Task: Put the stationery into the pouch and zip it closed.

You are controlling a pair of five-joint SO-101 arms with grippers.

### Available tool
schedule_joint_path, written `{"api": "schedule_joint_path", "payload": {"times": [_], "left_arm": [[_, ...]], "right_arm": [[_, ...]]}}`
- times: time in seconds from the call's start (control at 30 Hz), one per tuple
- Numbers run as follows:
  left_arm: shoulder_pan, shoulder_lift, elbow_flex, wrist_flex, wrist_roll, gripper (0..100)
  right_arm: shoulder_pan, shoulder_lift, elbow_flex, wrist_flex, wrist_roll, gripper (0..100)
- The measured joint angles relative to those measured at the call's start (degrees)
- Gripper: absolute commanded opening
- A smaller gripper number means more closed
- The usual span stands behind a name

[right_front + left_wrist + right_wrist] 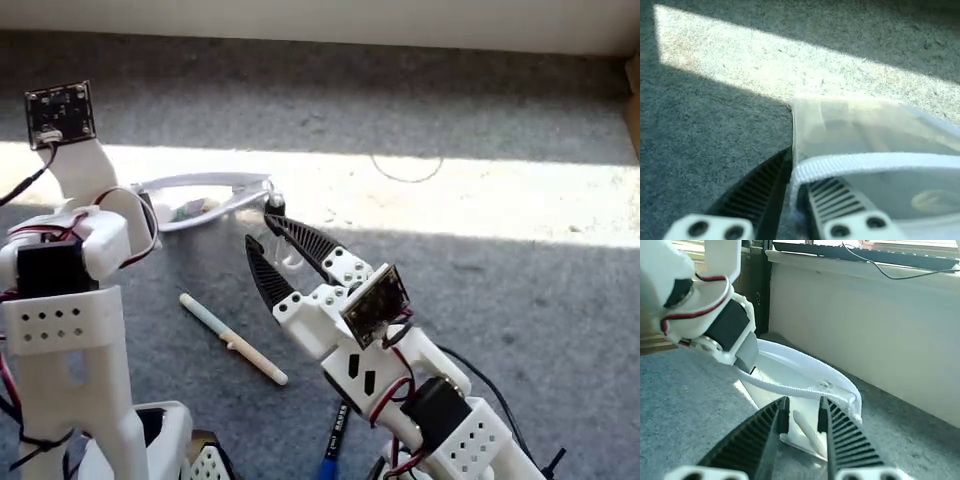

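Grey carpeted surface [500, 300] with clear pouch [215, 205], pale pen [232, 340], blue pen [333, 447]

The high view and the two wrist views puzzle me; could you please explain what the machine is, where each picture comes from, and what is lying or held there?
These are two small robot arms side by side, each ending in a two-fingered gripper. The high view looks down from a fixed camera; each wrist view comes from a camera on one arm's wrist. The left gripper is shut on the edge of a clear pouch with a white zip. The right gripper is open, close to the pouch's other end. On the grey surface lie a pale pen and a dark pen.
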Motion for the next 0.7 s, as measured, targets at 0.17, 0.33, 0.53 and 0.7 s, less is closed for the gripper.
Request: {"api": "schedule_joint_path", "payload": {"times": [0.17,0.33,0.53,0.7], "left_arm": [[-1.41,0.00,0.00,0.00,0.53,0],[-1.41,0.00,0.00,0.00,0.53,0],[-1.41,0.00,0.00,0.00,0.53,0],[-1.41,0.00,0.00,0.00,0.79,0]], "right_arm": [[0.00,0.00,0.00,5.45,0.09,8.5],[0.00,0.00,0.00,7.47,0.35,8.5],[0.00,0.00,0.00,14.33,0.35,8.5],[-1.67,0.00,0.00,23.21,0.35,8.5]]}}
